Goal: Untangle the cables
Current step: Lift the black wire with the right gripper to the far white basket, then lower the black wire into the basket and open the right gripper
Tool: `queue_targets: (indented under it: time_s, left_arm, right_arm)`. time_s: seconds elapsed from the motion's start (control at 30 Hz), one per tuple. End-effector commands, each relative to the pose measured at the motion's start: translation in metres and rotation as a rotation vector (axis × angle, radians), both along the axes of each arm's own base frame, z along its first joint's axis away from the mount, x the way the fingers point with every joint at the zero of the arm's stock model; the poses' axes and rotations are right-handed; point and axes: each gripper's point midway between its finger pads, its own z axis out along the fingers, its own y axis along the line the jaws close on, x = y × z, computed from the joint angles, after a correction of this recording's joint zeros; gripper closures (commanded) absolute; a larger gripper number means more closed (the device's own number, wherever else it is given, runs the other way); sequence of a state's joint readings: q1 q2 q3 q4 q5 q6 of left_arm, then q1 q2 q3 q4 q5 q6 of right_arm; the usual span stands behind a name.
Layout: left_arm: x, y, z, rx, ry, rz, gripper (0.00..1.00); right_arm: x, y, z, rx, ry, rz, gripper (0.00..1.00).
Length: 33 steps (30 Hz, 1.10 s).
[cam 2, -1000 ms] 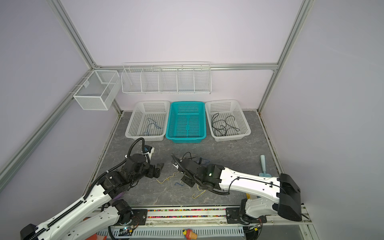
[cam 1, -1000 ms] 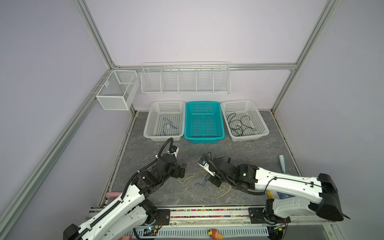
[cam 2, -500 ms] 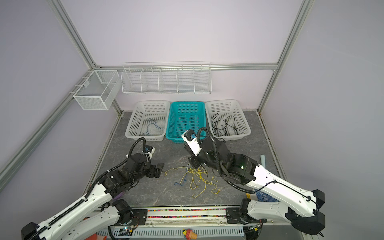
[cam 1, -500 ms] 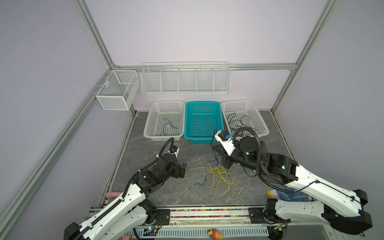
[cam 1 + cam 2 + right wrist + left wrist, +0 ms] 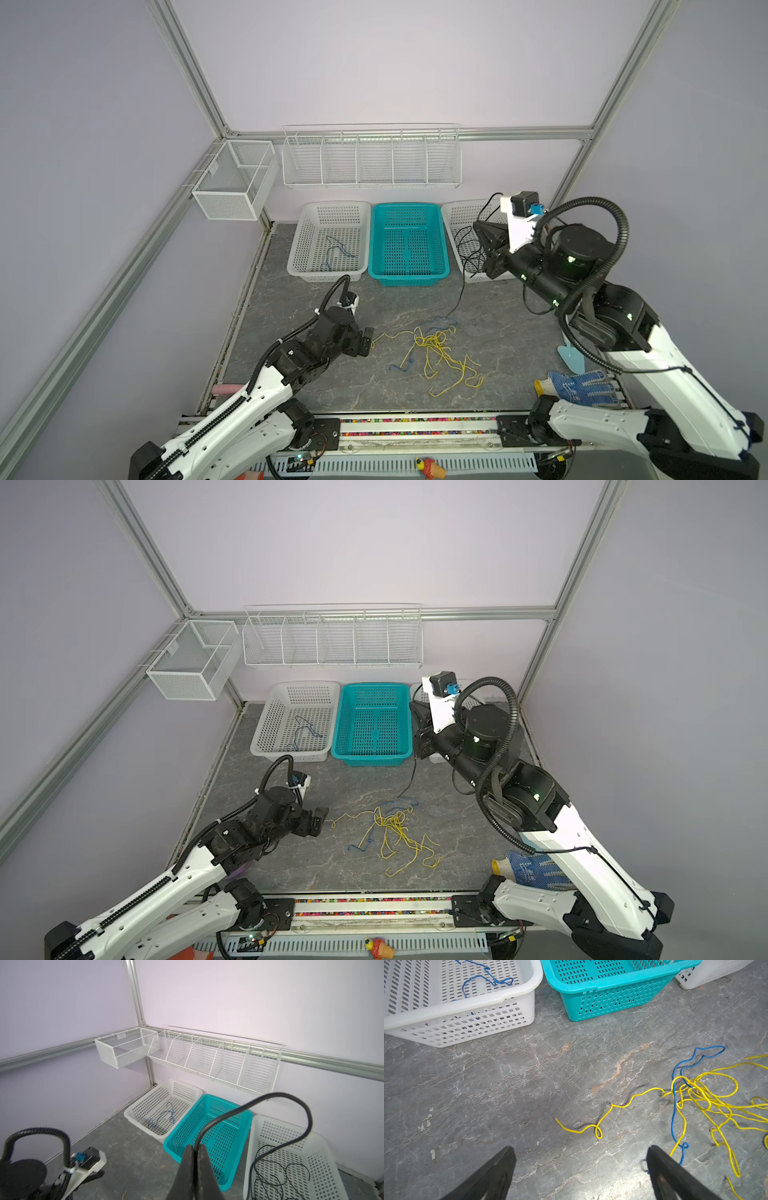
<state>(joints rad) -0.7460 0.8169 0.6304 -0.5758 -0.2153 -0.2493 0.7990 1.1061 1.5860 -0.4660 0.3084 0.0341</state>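
Grip: right gripper (image 5: 194, 1148) pinches black cable (image 5: 291, 1096) tight, held high near right white basket (image 5: 280, 1126), likely to join black ones there.
Tangle: yellow-blue tangle (image 5: 695, 1093) on table (image 5: 488, 1084); left gripper (image 5: 579, 1152) spread wide beside it, ready.

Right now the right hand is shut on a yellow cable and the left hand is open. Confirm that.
Not quite: that cable is black, not yellow. The right hand is shut on a black cable and the left hand is open. The right wrist view shows it; the yellow cables lie on the table.
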Motion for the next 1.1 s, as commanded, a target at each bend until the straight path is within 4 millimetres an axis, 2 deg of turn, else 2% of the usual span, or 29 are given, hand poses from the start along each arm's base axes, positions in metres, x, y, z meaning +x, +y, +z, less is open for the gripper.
queue_targets:
  time_s: [0.0, 0.1, 0.37, 0.6, 0.83, 0.9, 1.07]
  left_arm:
    - [0.003, -0.001, 0.011, -0.002, -0.019, -0.006, 0.01]
    - [0.003, -0.001, 0.011, -0.002, -0.017, -0.007, 0.01]
    - [0.002, -0.002, 0.010, -0.002, -0.014, -0.012, 0.01]
    - [0.002, -0.002, 0.011, -0.003, -0.015, -0.012, 0.01]
    - [0.003, -0.003, 0.009, 0.001, -0.009, -0.015, 0.01]
    - [0.003, -0.003, 0.007, 0.004, -0.004, -0.015, 0.01]
    - [0.002, -0.003, 0.009, -0.001, -0.008, -0.017, 0.01]
  right_arm:
    - [0.016, -0.004, 0.014, 0.038, -0.002, -0.011, 0.94]
    - [0.033, -0.013, 0.021, 0.031, -0.021, -0.046, 0.94]
    - [0.119, -0.038, 0.005, 0.052, 0.052, -0.203, 0.94]
    - [0.182, -0.059, -0.008, 0.035, 0.064, -0.358, 0.94]
    - [0.236, -0.094, -0.036, 0.033, 0.103, -0.535, 0.94]
    - [0.250, -0.096, -0.047, 0.021, 0.119, -0.543, 0.94]
    - [0.280, -0.101, -0.098, -0.018, 0.214, -0.576, 0.94]
